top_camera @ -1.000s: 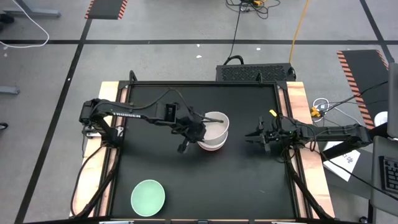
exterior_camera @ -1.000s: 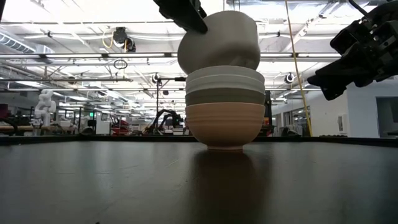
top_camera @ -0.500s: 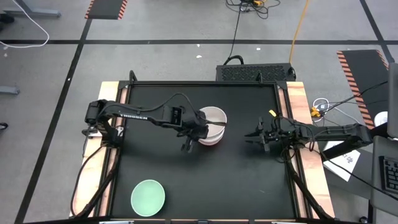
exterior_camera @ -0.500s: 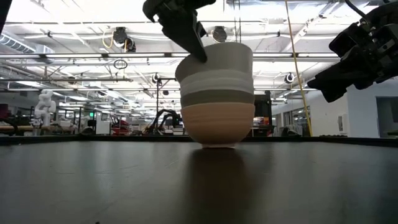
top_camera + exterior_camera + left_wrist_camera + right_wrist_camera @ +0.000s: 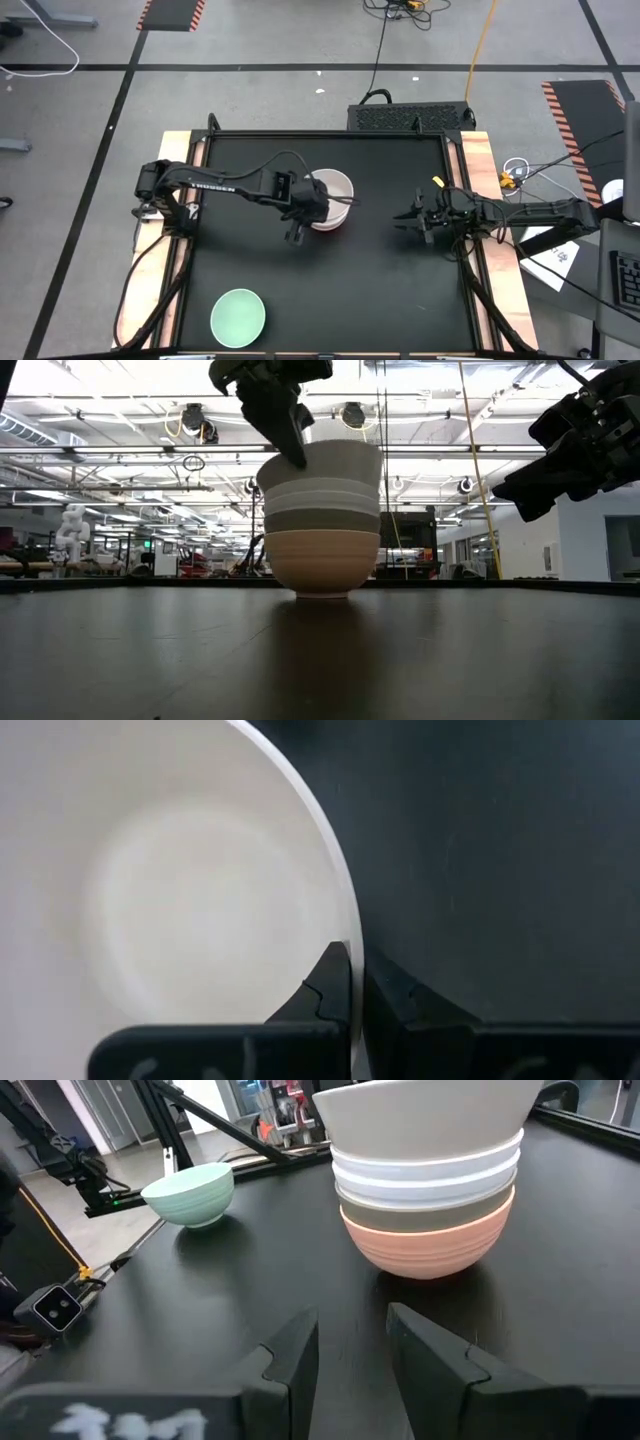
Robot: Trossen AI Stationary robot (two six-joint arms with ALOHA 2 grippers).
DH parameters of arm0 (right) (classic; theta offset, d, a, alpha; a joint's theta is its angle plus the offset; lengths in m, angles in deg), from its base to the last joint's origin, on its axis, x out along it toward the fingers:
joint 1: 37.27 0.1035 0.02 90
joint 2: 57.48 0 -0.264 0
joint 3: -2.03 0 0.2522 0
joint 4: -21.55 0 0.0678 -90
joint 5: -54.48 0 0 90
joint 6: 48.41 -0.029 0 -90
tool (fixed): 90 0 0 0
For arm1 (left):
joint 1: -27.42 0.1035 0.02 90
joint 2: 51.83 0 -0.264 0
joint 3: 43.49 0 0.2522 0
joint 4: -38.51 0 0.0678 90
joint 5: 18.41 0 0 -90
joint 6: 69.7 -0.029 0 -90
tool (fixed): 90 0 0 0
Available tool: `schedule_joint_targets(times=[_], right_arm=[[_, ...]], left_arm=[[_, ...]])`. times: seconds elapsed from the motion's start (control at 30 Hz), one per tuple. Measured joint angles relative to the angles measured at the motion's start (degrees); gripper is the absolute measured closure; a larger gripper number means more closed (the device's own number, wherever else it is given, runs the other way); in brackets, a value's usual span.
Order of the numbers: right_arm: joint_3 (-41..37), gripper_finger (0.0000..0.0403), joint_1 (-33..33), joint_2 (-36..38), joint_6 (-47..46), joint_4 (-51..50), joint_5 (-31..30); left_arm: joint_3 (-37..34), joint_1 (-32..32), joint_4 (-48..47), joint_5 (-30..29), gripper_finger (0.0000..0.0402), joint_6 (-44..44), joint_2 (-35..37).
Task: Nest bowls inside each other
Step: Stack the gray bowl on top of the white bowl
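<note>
A stack of nested bowls point(image 5: 331, 205) stands slightly above the centre of the high view on the black table point(image 5: 380, 290). In the low view the stack point(image 5: 322, 520) reads, from the bottom, salmon-orange bowl point(image 5: 322, 560), olive-brown bowl point(image 5: 322, 520), two white rims point(image 5: 322, 493), and a beige-grey bowl point(image 5: 335, 460) on top. The left gripper point(image 5: 312, 200) sits at the left edge of the stack in the high view; its fingers point(image 5: 330, 990) are pinched shut on the rim of the top bowl, one inside and one outside, as the left wrist view shows. The mint green bowl point(image 5: 238, 316) lies alone at the lower left of the high view, well apart from the stack; the right wrist view shows it point(image 5: 190, 1193) upright on the table. The right gripper point(image 5: 412, 219) hangs right of centre in the high view, apart from the stack, fingers point(image 5: 290, 1355) narrowly parted and holding nothing.
</note>
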Motion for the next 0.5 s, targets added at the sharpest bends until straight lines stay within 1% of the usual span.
schedule_joint_targets(times=[0.43,0.5], right_arm=[[0.0,0.0289,0.0,0.0,0.0,0.1,-0.1],[0.0,0.0289,0.0,0.0,0.0,0.1,-1.0]], left_arm=[[-0.1,-1.0,-7.7,-0.1,0.0397,5.0,0.0],[-0.1,-1.3,-8.5,0.2,0.0397,5.0,0.0]])
